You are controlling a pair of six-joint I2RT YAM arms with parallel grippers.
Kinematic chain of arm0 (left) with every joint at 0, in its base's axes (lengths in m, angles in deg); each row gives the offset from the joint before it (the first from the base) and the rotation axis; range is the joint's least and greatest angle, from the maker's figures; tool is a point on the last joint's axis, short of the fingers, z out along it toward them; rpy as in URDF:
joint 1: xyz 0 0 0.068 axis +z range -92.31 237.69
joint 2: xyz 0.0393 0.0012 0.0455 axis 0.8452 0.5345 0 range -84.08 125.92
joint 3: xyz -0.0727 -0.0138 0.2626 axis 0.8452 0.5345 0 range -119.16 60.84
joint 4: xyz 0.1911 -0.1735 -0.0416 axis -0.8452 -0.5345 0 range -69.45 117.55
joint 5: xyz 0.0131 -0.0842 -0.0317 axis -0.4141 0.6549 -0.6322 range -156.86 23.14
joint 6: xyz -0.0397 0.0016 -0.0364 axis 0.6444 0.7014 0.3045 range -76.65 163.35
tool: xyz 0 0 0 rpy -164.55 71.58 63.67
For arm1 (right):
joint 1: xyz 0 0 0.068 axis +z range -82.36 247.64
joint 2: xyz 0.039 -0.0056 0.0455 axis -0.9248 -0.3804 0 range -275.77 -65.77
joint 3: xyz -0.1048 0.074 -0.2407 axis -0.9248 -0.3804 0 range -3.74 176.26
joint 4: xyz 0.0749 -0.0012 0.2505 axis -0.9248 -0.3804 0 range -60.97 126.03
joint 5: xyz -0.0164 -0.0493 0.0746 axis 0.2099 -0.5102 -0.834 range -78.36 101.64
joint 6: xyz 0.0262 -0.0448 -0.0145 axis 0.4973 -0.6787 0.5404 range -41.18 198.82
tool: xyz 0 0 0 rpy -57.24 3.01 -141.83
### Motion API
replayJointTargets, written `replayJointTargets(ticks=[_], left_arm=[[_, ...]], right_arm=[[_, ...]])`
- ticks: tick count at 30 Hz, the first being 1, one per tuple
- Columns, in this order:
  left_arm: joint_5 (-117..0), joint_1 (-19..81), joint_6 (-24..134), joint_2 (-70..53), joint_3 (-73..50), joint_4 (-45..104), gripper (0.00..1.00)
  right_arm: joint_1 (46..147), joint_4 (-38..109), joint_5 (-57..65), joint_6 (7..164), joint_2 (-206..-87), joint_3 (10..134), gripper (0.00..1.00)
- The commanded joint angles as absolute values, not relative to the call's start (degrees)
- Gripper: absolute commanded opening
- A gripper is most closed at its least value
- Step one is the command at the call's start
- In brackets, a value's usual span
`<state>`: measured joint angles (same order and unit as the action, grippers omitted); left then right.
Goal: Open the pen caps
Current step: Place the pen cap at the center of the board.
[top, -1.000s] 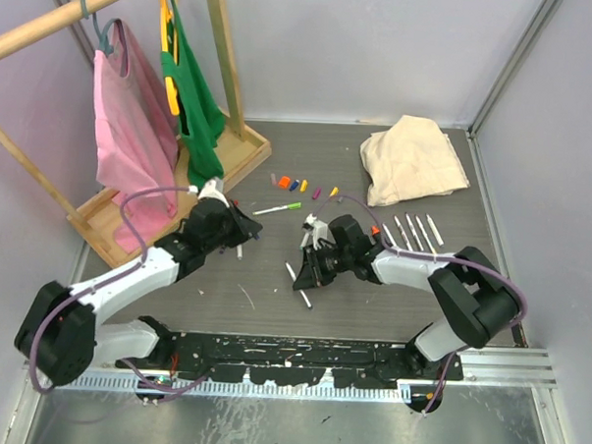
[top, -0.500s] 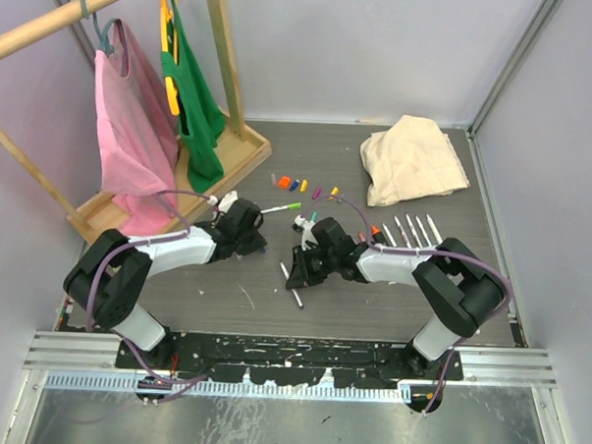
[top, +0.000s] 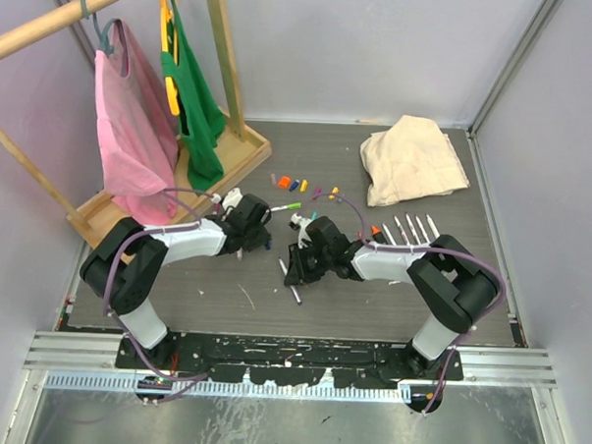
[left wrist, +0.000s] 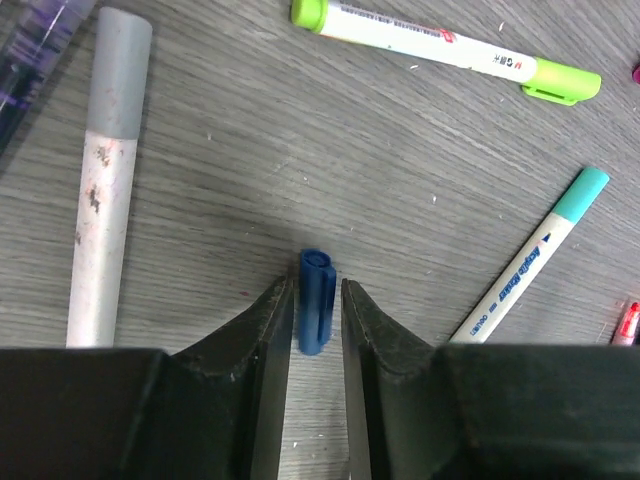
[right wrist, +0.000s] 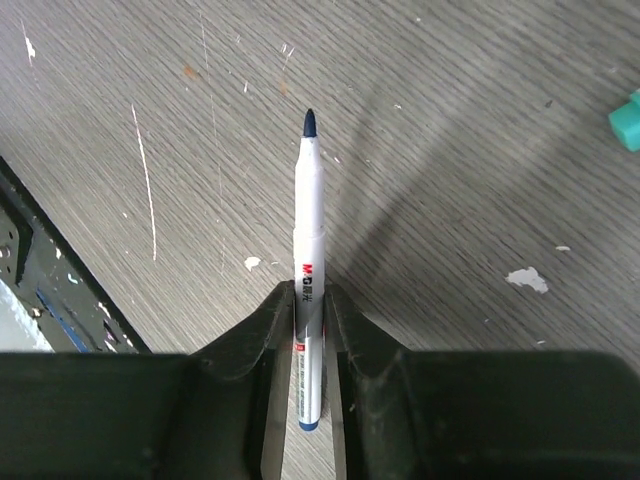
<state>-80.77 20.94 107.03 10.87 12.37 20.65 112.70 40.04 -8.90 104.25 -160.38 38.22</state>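
Grey wood-grain tabletop (top: 351, 318) underneath everything. At back left, wooden clothes rack (top: 227, 62), hung with a pink garment (top: 128, 126) and a green garment (top: 198, 110). At back right, crumpled beige cloth (top: 414, 158). Both arms bent low over the middle: left arm (top: 182, 243) reaching in from the left, right arm (top: 392, 263) from the right, their heads near each other but apart. Between rack and cloth, a scatter of loose pen caps (top: 298, 186) in orange, blue, yellow and pink. Just beyond the right arm, a row of white barrels (top: 411, 230). In the left wrist view, left fingers (left wrist: 270, 330) narrowly apart, straddling a small blue cap (left wrist: 317, 315) lying on the tabletop, with a sliver of gap on each side, so not pinched. Beyond them, a green-capped marker (left wrist: 445, 48), a teal-capped marker (left wrist: 525, 262), and off to the left a grey-ended white stick (left wrist: 105, 180). In the right wrist view, right fingers (right wrist: 265, 340) closed against the white barrel of an uncapped pen (right wrist: 308, 270), its bare dark blue tip pointing away. At that view's right edge, a teal cap (right wrist: 628, 120), partly cut off.
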Motion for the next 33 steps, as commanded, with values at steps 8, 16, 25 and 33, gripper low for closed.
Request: replayJointTargets(ticks=[8,16,25,33], left_arm=[[-82.5,20.8,106.8,12.6,11.5,15.7,0.32],[-82.3,20.8,104.4,6.5,11.9,15.0,0.34],[-80.8,20.8,94.5,-4.2,16.7,23.6,0.47],[-62.3,21.1,83.5,-4.5,22.9,50.9,0.77]], right_arm=[[113.0,36.9,-4.3,101.2,-162.3,40.1,0.32],[112.8,35.7,-8.9,98.7,-160.5,42.5,0.42],[105.0,32.9,-17.4,92.9,-151.8,45.4,0.47],[89.8,16.8,-36.3,71.3,-144.8,52.4,0.47]])
